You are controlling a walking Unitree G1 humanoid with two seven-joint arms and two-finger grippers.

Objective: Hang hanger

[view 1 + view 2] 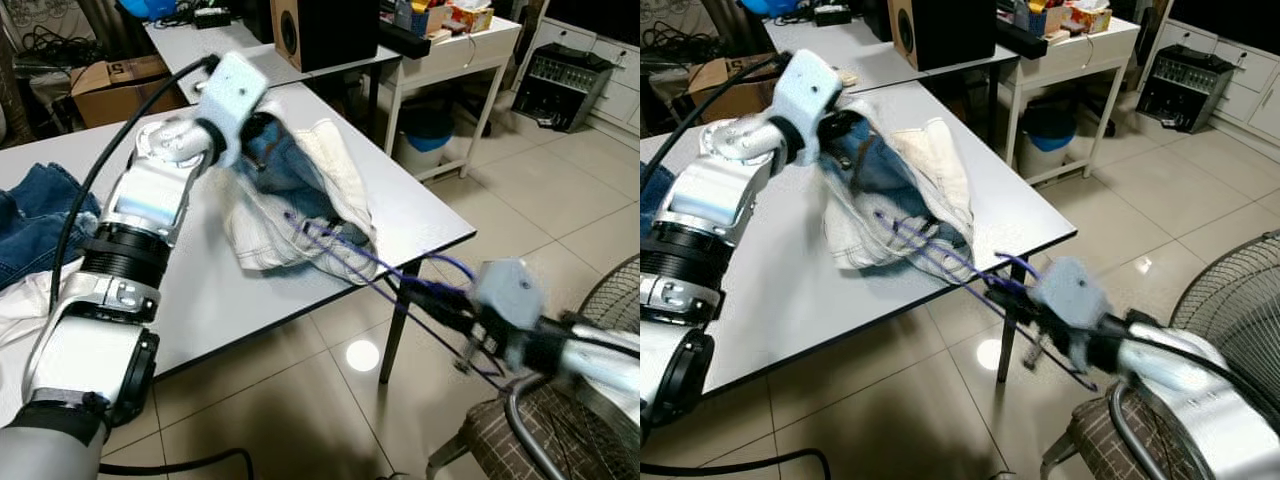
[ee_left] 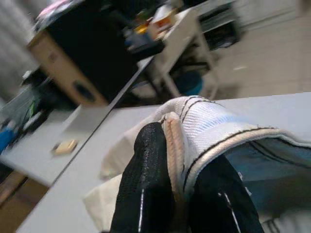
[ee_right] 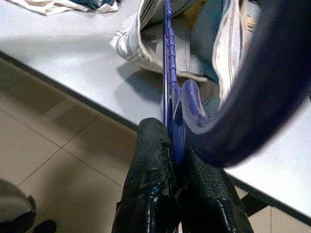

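The garment lies on the counter, pinched by the left end effector. The right end effector, off the counter's edge, grips the hanger, which reaches ahead into the garment.

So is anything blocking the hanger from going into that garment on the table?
Nothing visible blocks it. The right gripper is clamped on the purple hanger, whose far end already reaches the white and blue garment; the left gripper pinches the garment's edge, holding it up off the white table.
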